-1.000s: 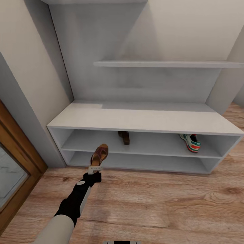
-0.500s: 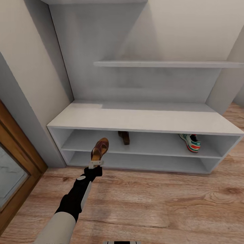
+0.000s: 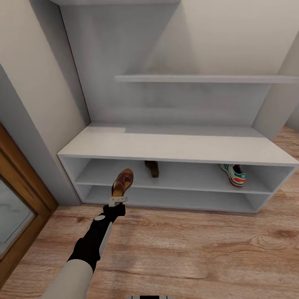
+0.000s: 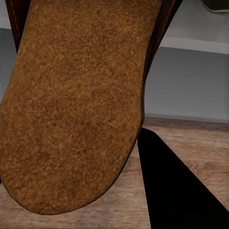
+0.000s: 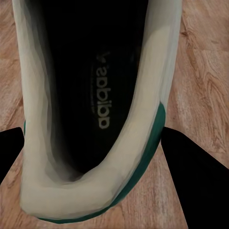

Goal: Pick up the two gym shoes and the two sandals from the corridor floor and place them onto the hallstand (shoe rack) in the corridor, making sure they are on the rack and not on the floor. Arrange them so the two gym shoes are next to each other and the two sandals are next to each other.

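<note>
One sandal sits pinched in our left gripper, held toe-up just in front of the hallstand, level with its two open shelf rows. Beyond that gripper, a second sandal rests on the upper open shelf, with a gym shoe well off to its right. Our right gripper clamps another gym shoe over the corridor floor.

I see a sandal with a rough, suede-like tan sole; a gym shoe of smooth cream leather-like finish with a matt black insole; a matt grey-white hallstand; a wood-grain corridor floor.
</note>
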Available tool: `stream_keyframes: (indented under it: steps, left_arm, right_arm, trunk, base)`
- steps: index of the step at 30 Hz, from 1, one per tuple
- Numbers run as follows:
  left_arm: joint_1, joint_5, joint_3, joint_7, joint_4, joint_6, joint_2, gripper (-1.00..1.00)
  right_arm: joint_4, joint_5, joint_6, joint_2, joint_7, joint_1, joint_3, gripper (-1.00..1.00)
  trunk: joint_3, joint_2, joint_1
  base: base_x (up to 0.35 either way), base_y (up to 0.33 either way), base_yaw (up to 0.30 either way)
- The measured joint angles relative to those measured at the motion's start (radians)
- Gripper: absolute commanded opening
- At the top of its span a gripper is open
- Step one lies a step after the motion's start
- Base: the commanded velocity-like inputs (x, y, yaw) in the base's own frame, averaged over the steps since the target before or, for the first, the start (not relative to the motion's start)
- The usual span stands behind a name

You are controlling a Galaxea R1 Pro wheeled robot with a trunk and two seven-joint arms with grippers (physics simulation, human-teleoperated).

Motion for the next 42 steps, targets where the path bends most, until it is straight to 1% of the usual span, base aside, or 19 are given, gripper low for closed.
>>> stream_keyframes:
  steps: [9, 18, 28, 37, 42]
  left_arm:
    - [0.000, 0.000, 0.000, 0.000, 0.003, 0.000, 0.000, -1.00]
    - [0.000, 0.000, 0.000, 0.000, 0.003, 0.000, 0.002, -1.00]
    - [0.000, 0.000, 0.000, 0.000, 0.003, 0.000, 0.002, -1.00]
    - [0.000, 0.000, 0.000, 0.000, 0.003, 0.000, 0.002, -1.00]
    - [0.000, 0.000, 0.000, 0.000, 0.003, 0.000, 0.002, -1.00]
  right_arm:
    - [0.000, 0.000, 0.000, 0.000, 0.000, 0.000, -0.001, -1.00]
    - [-0.001, 0.000, 0.000, -0.002, -0.001, 0.000, -0.003, -1.00]
    - [-0.001, 0.000, 0.000, -0.002, 0.000, 0.000, -0.003, -1.00]
    - [0.000, 0.000, 0.000, -0.002, 0.000, 0.000, -0.003, -1.00]
    - [-0.001, 0.000, 0.000, -0.002, 0.000, 0.000, -0.003, -1.00]
  trunk:
    - [0.000, 0.000, -0.001]
    - [0.000, 0.000, 0.000]
    - [0.000, 0.000, 0.000]
    - [0.000, 0.000, 0.000]
    - [0.000, 0.000, -0.001]
  base:
    - [0.209, -0.090, 0.000]
    - [0.049, -0.009, 0.000]
    - [0.292, 0.000, 0.000]
    - [0.059, 0.000, 0.000]
    - [0.271, -0.040, 0.000]
